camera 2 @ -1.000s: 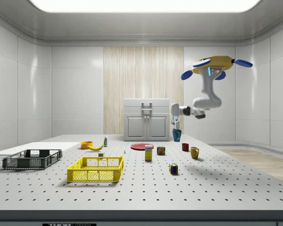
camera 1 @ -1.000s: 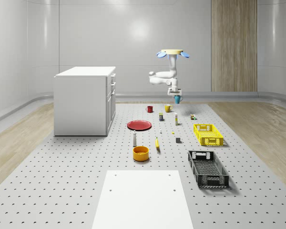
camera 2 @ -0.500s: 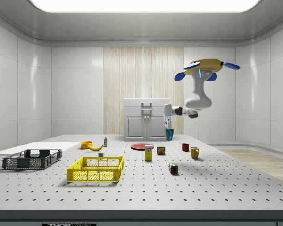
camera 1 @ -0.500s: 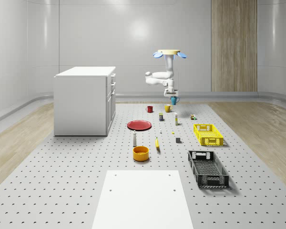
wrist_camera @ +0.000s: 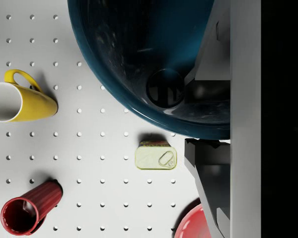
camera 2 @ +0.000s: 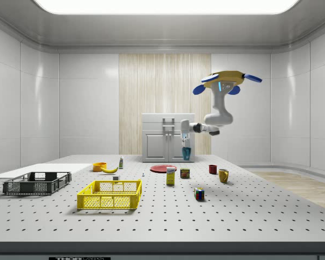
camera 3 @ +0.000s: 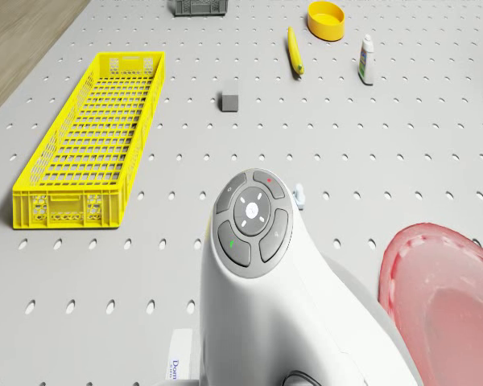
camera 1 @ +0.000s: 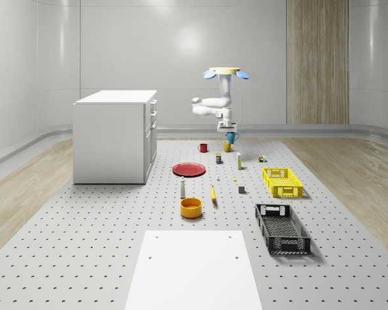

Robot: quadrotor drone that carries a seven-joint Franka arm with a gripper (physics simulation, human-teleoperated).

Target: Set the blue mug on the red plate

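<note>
Under the wrist camera, the glossy blue ceramic mug (wrist_camera: 154, 64) hangs clamped in the two-finger gripper (camera 2: 186, 145) above the small tin can (wrist_camera: 156, 156), while the drone (camera 1: 225, 72) hovers beyond the flat red plate (camera 1: 189, 169), so carrying is underway and next comes centring over it, then lowering.

This is a simulated robotics test lab, not a lived-in room. The floor is a large grey perforated platform (camera 1: 84, 245) of evenly spaced holes (like an optical breadboard), ringed by wood flooring and smooth pale wall panels with curved corners. A bright ceiling light panel (camera 2: 162, 5) runs overhead. A lone white cabinet (camera 1: 115, 135) stands at the left, and small props lie scattered: a yellow crate (camera 1: 282, 182), a black crate (camera 1: 282, 228), a banana (camera 1: 213, 193).
</note>
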